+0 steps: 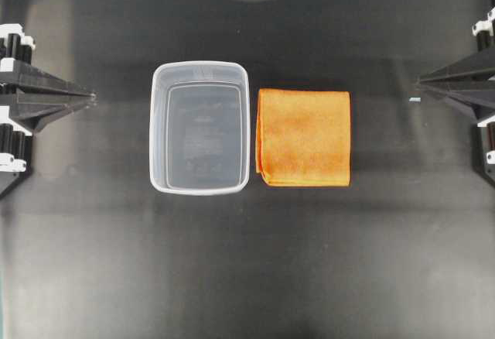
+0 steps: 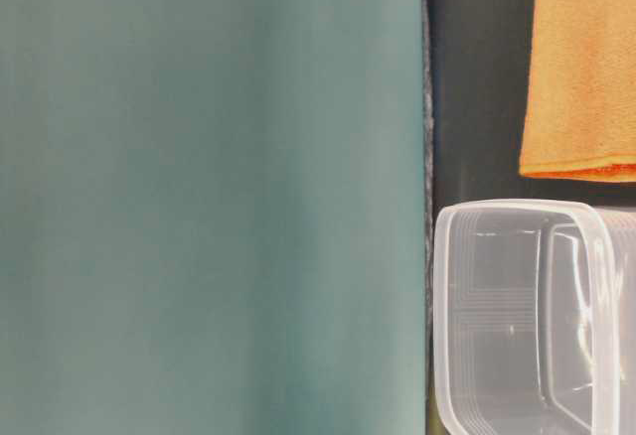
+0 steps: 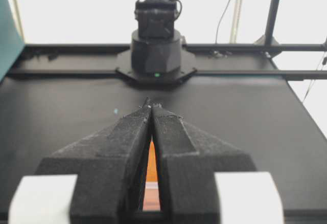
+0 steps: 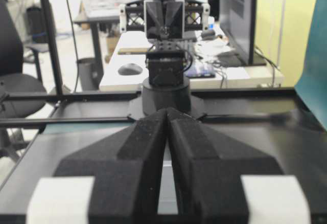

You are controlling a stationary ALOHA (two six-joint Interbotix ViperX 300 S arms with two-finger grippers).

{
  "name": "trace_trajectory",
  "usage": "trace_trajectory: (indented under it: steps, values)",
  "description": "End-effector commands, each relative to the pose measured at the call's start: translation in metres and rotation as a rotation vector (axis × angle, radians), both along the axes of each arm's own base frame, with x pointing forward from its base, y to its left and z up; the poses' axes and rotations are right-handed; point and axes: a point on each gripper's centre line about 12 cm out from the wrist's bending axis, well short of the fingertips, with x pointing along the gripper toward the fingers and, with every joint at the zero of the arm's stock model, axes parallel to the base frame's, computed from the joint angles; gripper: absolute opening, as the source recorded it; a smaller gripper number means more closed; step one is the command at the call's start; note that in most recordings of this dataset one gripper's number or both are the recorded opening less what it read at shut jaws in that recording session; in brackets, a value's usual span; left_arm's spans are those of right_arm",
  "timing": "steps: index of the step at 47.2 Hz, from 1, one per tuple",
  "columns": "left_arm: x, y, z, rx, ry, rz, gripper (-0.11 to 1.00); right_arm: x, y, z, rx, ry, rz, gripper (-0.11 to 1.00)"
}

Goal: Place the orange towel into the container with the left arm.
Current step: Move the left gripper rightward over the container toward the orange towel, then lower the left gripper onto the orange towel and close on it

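Note:
The orange towel (image 1: 303,138) lies folded flat on the black table, just right of the clear container (image 1: 199,127), which stands empty with its opening up. In the table-level view the orange towel (image 2: 583,68) sits above the container (image 2: 527,316). My left gripper (image 1: 91,99) is at the far left edge, well away from the container, shut with nothing in it. In the left wrist view its tips (image 3: 152,105) meet, and a sliver of orange towel (image 3: 151,168) shows through the gap behind them. My right gripper (image 1: 419,83) rests at the far right edge, shut and empty, its tips (image 4: 167,112) together.
A small pale fleck (image 1: 414,100) lies on the table near the right gripper. The opposite arm's base (image 3: 156,55) stands at the far end of the table. A teal wall (image 2: 209,197) fills the left of the table-level view.

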Motion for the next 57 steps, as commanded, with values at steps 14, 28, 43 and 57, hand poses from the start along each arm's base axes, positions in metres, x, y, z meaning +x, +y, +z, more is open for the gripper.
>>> trace_trajectory:
  steps: [14,28,43,57]
  values:
    - [0.041,0.0,0.071,0.031,0.124,0.003,0.0,0.001,-0.001,0.007,0.033,-0.009,-0.004,0.01]
    - [0.101,0.007,0.064,0.042,0.45,0.024,0.0,-0.011,-0.003,0.011,0.043,0.035,-0.016,0.01]
    - [0.181,0.017,0.044,0.049,0.767,0.044,0.0,-0.027,-0.003,0.017,0.029,0.11,-0.018,0.71]
    - [0.261,0.022,0.001,0.159,1.026,-0.008,0.48,-0.042,-0.003,0.034,-0.004,0.026,-0.017,0.73]
